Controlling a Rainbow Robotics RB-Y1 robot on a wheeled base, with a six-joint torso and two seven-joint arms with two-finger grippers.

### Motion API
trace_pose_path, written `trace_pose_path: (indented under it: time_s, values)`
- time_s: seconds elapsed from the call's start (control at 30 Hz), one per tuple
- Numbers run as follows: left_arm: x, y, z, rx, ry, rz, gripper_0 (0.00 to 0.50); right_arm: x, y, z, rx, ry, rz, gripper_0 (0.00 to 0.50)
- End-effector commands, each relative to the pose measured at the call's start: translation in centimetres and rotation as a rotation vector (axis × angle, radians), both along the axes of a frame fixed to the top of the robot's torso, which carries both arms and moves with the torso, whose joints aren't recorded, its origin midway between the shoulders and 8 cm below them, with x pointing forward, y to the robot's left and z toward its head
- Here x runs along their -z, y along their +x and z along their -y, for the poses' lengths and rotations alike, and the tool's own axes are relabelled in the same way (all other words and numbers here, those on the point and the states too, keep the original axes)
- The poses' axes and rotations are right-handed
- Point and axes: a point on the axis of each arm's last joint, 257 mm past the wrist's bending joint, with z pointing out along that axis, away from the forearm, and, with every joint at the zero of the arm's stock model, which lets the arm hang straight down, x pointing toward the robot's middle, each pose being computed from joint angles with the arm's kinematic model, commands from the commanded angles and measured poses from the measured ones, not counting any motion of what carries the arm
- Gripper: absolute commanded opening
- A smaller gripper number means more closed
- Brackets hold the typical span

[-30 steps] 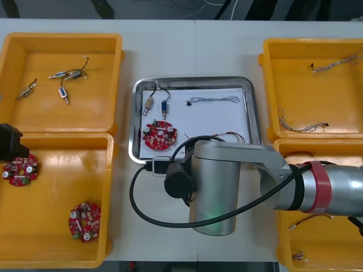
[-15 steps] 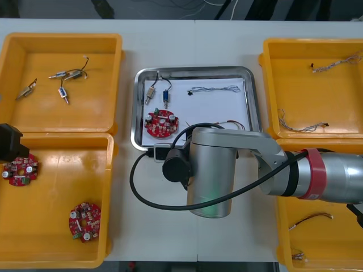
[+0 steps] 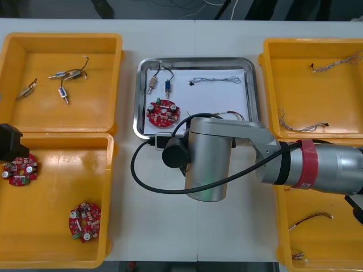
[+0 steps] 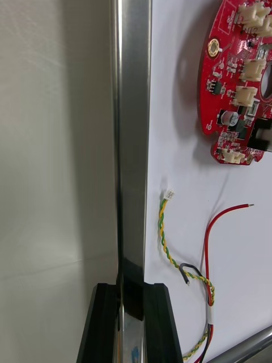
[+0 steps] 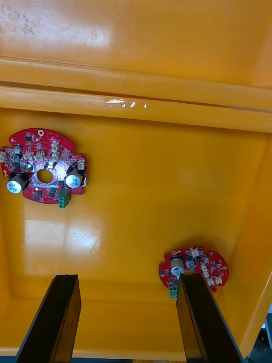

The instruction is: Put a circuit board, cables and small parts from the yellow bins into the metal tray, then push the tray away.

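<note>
The metal tray [image 3: 195,60] sits mid-tabletop [image 3: 127,34], white inside, flanked by the yellow bins [image 3: 96,107]. It's loaded. A red circuit board [image 3: 162,111] lies toward its 7 o'clock corner, with small metal parts [image 3: 152,86] at 11 o'clock. The blue and white cable [image 3: 215,80] stretches toward 1 o'clock, and the red and yellow cable [image 3: 233,115] peeks out at 5 o'clock. From above, the right arm [image 3: 207,164] blankets the tray's 6 o'clock edge.

The right wrist view gives the grip itself. The right pincer [image 4: 131,289] is clamped on the tray's shiny rim, one black finger [image 4: 105,323] on the tabletop side and the other over the white lining. The board and the cable lie just inside that rim.

Over at 9 o'clock, the left pincer [image 5: 127,281] hangs spread wide above the near-left bin [image 5: 147,170]. Two spare boards [image 5: 44,166] lie on its floor.
</note>
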Motion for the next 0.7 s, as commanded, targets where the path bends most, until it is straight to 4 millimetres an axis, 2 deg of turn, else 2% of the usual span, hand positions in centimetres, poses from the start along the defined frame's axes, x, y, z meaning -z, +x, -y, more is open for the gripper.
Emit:
trace_pose_path:
  time_s: [0.03, 0.33, 0.7]
  values:
    - [-1.1, -0.3, -1.3, 0.062, 0.082, 0.02, 0.5, -2.2, 1.1, -2.5, -0.03, 0.041, 0.062, 0.0]
    - [-1.1, -0.3, -1.3, 0.062, 0.082, 0.02, 0.5, -3.1, 2.8, -3.3, -0.043, 0.053, 0.089, 0.0]
    - [-1.1, -0.3, -1.3, 0.062, 0.082, 0.02, 0.5, -5.0, 5.4, -4.0, -0.052, 0.057, 0.139, 0.0]
